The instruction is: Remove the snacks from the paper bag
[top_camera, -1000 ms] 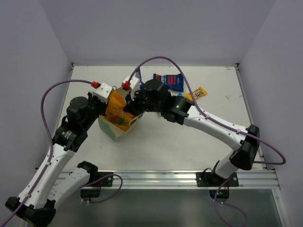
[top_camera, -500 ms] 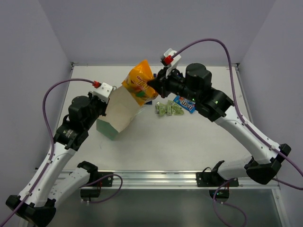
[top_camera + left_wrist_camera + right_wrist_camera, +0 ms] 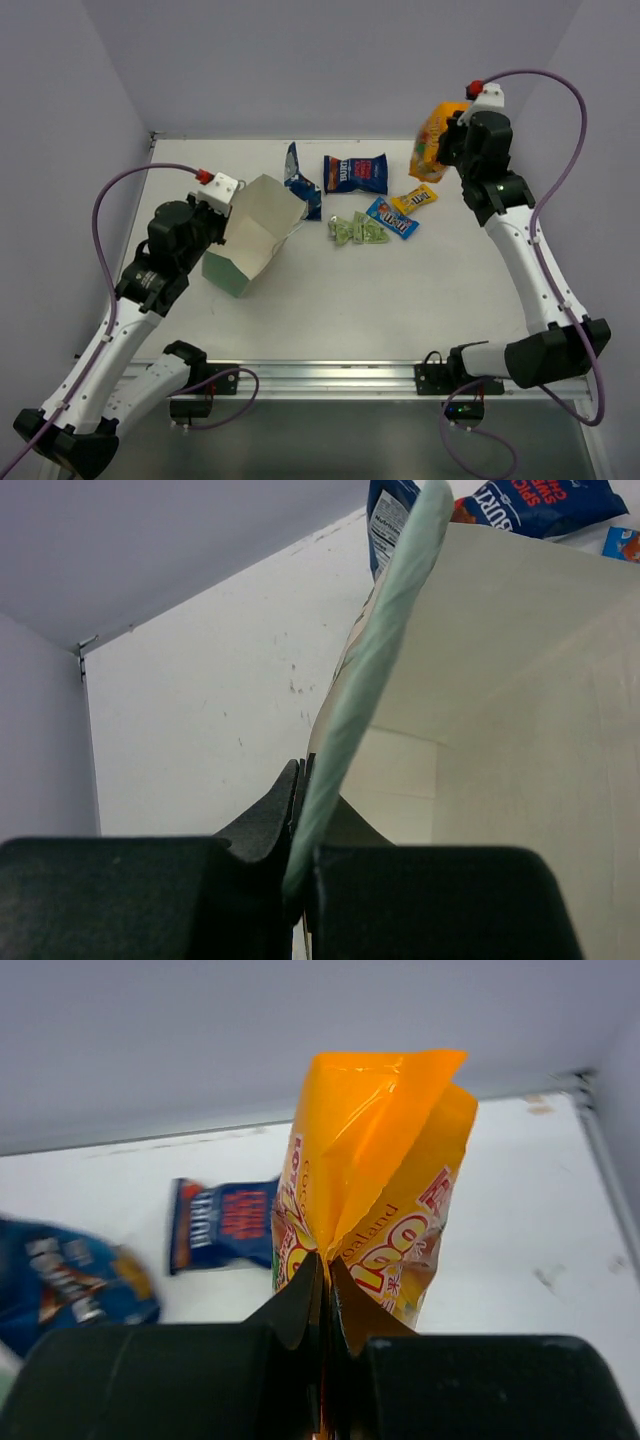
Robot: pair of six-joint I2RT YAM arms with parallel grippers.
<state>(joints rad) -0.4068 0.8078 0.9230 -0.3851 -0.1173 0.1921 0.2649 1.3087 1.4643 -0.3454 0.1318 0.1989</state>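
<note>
Orange pouch (image 3: 370,1160) reads "Oaland", blue chip bag (image 3: 540,500) "SPIC"

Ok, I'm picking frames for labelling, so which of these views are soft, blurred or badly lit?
Top external: evenly lit and sharp, with only a faint shadow by the paper bag. Right wrist: the orange pouch has readable print, but the dark blue chip bag at far left is blurred. Left wrist: the left gripper is a dark, soft mass, and the bag's mint edge looks slightly out of focus.

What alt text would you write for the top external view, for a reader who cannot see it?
The right hand holds an orange pouch aloft at far right, while the left hand pinches the rim of a tipped, open paper bag. Chip bags and candy packs lie between them.
</note>
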